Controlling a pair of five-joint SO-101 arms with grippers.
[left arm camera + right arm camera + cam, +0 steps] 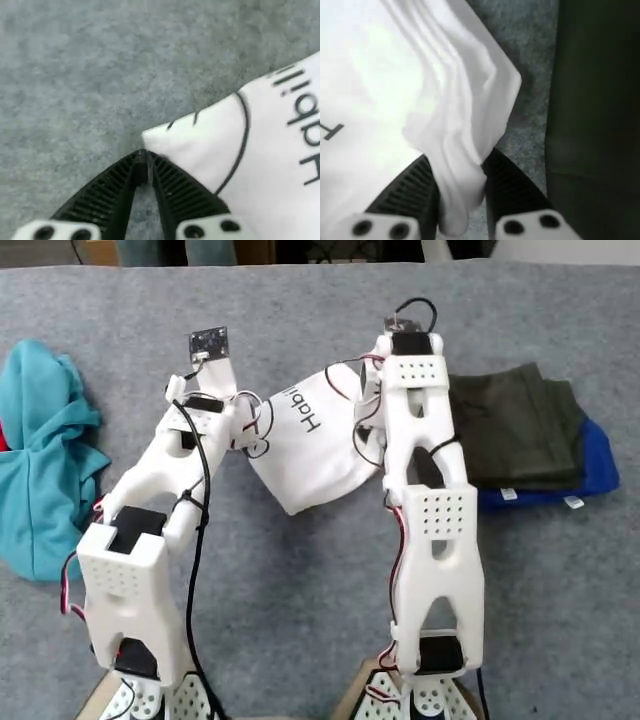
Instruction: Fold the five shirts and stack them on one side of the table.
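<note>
A white shirt [310, 455] with dark print lies folded mid-table between the two arms. My left gripper [145, 162] is shut, its tips beside the shirt's left corner [155, 140]; in the high view it sits at that corner [245, 430]. My right gripper [462, 175] is shut on a bunched fold of the white shirt [460, 125] at the shirt's right edge [372, 415]. A folded dark green shirt [515, 425] rests on a folded blue shirt [600, 470] at the right. A teal shirt [45, 470] lies unfolded at the left edge.
The table is covered in grey felt [300, 620]. A bit of red cloth [4, 435] peeks from under the teal shirt. The dark green shirt [595, 100] lies close beside my right gripper. Open grey surface stretches along the far side [300, 310].
</note>
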